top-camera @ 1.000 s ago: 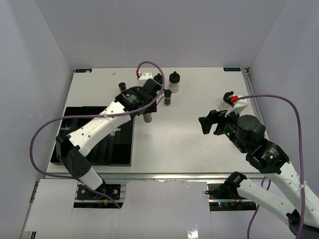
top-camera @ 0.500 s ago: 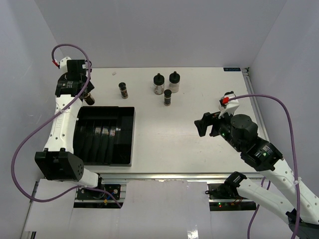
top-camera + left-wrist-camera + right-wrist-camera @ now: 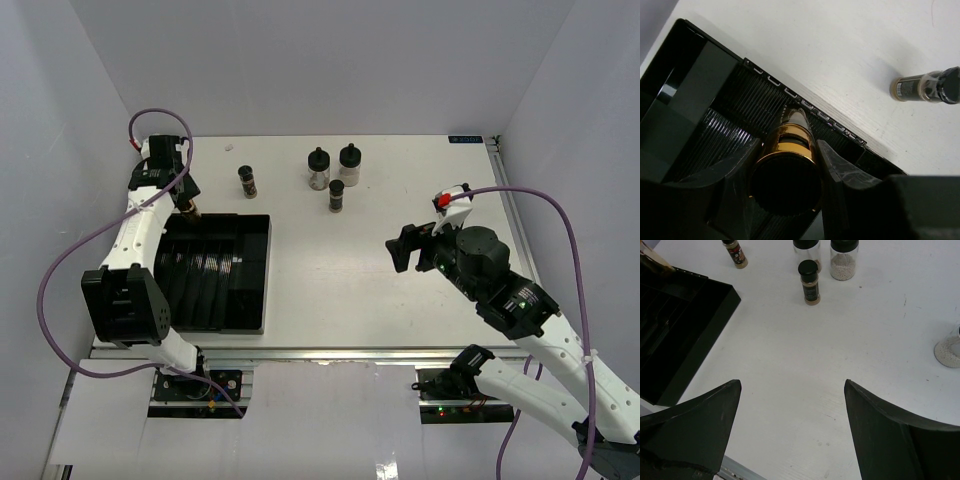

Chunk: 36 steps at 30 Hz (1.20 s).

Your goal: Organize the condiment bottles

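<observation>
My left gripper (image 3: 184, 199) is shut on a slim yellow-brown condiment bottle (image 3: 788, 150) with a black cap, held just over the far edge of the black slotted tray (image 3: 255, 285). On the table stand two slim bottles (image 3: 247, 182) (image 3: 337, 196) and two squat bottles with pale powder (image 3: 318, 170) (image 3: 349, 163). My right gripper (image 3: 408, 250) hangs open over bare table at the right, nothing between its fingers (image 3: 700, 425). At the right edge of the right wrist view shows the base of another pale-powder bottle (image 3: 949, 350).
The tray (image 3: 695, 95) has long ribbed slots and fills the near left of the table. White walls close in on three sides. Purple cables loop from both arms.
My left arm has swung from the group of bottles at mid-table to the far left with the slim bottle, then come in over the tray's far edge. The right arm drifted slightly left.
</observation>
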Motion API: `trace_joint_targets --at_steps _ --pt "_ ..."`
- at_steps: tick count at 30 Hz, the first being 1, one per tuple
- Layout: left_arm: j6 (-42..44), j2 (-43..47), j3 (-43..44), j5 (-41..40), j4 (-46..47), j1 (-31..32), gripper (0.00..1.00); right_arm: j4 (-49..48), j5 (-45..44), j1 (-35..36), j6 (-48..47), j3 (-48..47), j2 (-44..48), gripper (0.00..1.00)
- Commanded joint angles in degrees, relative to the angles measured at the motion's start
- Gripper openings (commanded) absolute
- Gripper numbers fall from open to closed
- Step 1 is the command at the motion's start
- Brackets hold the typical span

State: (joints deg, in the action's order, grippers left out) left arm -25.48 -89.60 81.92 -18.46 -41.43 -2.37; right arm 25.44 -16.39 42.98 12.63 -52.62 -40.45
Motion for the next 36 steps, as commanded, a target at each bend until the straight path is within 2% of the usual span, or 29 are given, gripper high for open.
trace_joint_targets --at_steps 1,10,11,15,16,24,26,32,36 --pt "0.6 0.2 -0.9 1.2 4.2 -0.1 0.0 -3.3 -1.1 0.1 -1.5 0.4 0.2 0.9" --pt "1.4 -3.1 -2.6 1.1 4.9 -0.1 0.03 -3.7 -1.8 0.2 -1.8 1.1 0.2 0.9" --pt "1.6 -3.6 -2.6 1.2 4.8 -0.1 0.07 -3.7 -1.9 0.2 -1.8 1.1 0.2 0.9" --pt "2.1 -4.5 -2.3 1.7 4.6 -0.1 0.36 -3.7 -2.2 0.2 -1.8 1.1 0.3 0.9" --pt "2.3 -4.6 -2.3 1.9 4.6 -0.1 0.48 -3.7 -2.4 0.1 -1.8 1.2 0.2 0.9" --pt "4.0 -2.1 0.5 2.9 2.0 -0.2 0.83 -3.3 -2.9 0.1 -1.9 1.3 0.9 0.9" --pt "4.6 -1.1 1.7 4.2 1.2 -0.1 0.97 -3.2 -2.9 0.1 -1.8 1.4 1.1 0.9" --pt "6.9 0.9 9.9 8.6 -2.0 0.0 0.98 -2.7 -1.9 0.1 -1.6 1.2 1.1 0.9" --pt "9.4 1.2 15.3 16.4 -2.4 0.3 0.95 -2.2 -1.9 0.1 -1.4 0.9 1.6 0.9"
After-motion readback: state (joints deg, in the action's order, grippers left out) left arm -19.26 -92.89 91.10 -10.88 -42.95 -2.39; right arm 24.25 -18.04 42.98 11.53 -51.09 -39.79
